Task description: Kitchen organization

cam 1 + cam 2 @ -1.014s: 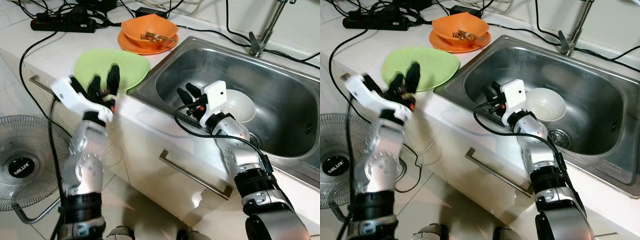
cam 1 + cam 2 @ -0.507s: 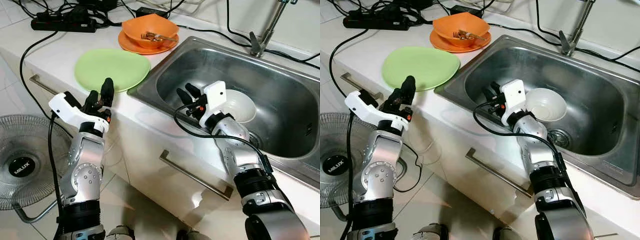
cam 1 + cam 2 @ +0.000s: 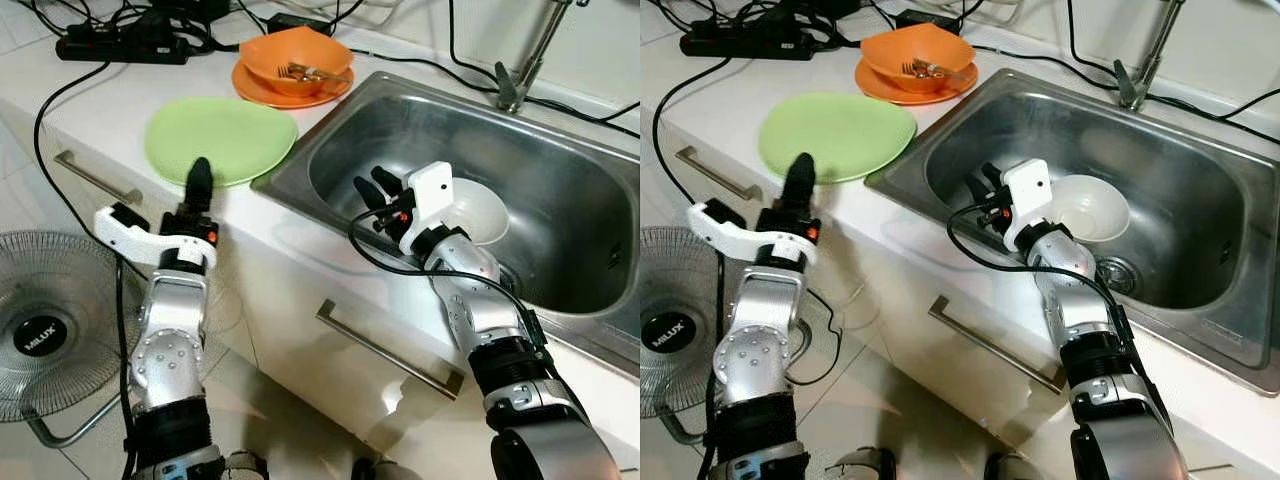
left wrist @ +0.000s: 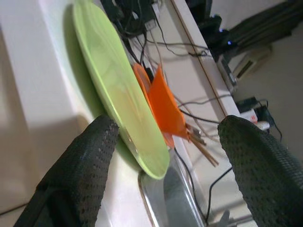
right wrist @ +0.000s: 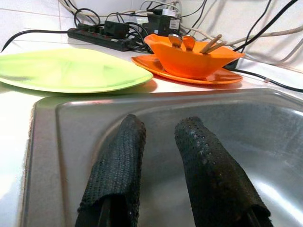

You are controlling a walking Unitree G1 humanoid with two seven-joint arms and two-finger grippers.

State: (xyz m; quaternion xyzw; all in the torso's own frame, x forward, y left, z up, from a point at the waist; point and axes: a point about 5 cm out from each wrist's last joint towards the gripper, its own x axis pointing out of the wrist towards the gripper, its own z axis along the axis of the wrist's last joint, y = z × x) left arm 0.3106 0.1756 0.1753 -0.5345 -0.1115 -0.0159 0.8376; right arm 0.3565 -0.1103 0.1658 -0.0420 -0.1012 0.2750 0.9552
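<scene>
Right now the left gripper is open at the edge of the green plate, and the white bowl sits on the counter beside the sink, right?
Not quite. The left gripper is open at the green plate, but the white bowl sits inside the sink, behind the right gripper. The right eye view shows it.

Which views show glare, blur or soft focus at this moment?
Left eye view: sharp, glare on the sink wall. Left wrist view: the green plate is soft, its fingers large and close. Right wrist view: fingers slightly soft, orange bowl crisp.
</scene>
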